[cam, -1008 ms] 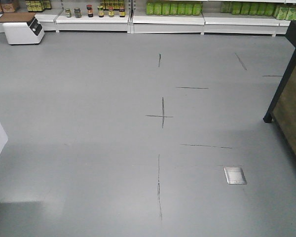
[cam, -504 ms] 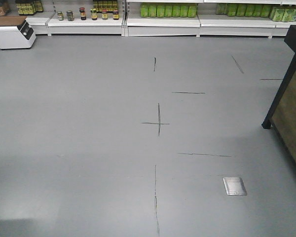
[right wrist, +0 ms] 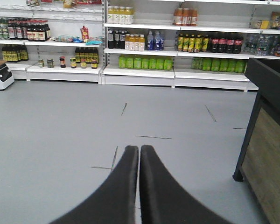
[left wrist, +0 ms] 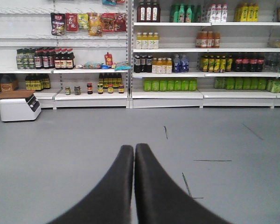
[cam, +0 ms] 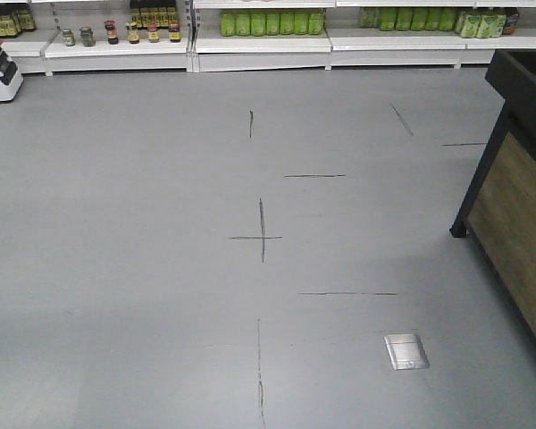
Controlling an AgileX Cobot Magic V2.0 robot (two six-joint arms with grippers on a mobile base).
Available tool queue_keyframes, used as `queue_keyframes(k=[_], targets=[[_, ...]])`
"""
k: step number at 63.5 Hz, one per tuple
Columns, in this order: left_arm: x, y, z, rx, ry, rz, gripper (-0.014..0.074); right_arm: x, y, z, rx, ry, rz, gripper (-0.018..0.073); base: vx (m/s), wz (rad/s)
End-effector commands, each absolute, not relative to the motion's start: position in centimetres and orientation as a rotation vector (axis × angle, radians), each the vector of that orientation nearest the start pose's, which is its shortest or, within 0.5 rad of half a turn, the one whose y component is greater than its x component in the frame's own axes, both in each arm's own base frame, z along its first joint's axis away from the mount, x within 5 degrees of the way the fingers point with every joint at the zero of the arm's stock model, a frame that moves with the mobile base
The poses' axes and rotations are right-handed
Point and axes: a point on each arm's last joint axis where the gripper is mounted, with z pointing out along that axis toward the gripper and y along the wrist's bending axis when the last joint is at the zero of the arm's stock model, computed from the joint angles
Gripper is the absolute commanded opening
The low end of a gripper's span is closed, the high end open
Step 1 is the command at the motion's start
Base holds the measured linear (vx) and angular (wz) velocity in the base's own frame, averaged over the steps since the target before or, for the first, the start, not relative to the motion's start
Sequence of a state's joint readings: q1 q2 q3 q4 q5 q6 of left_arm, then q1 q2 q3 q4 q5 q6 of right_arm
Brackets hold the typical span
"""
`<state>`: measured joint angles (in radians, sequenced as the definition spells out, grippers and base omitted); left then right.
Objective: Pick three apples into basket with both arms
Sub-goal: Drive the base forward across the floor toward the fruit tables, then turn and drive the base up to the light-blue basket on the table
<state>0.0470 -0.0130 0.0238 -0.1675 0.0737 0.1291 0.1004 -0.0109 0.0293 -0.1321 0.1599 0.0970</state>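
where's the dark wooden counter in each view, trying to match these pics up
Exterior front: the dark wooden counter runs down the right edge.
Left wrist: not in it.
Right wrist: down the right edge too.
Shared landmark: the row of green bottles at the back, in all three views.

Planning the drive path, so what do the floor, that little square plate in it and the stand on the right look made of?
Floor: smooth grey, likely vinyl or coated concrete; it has a soft sheen. Square plate: probably brushed metal; silvery with bright glints. Stand: matte black frame, panel of wood or wood-look laminate; brown grain streaks.
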Motion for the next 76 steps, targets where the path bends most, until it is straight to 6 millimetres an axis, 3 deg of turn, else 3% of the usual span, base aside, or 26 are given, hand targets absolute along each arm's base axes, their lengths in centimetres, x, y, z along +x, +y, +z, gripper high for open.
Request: queue_keyframes(k=[1,76], targets=[[5.61,0.28,19.84,-0.073,1.503,0.001,-0.0006,5.64,0.40,19.19,-0.106,1.592,0.020,-0.0001,0.17,-0.20],[5.61,0.28,19.84,-0.073,1.503,0.001,-0.0006,5.64,0.40,19.19,-0.106,1.592,0.020,-0.0001,0.14,-0.40]])
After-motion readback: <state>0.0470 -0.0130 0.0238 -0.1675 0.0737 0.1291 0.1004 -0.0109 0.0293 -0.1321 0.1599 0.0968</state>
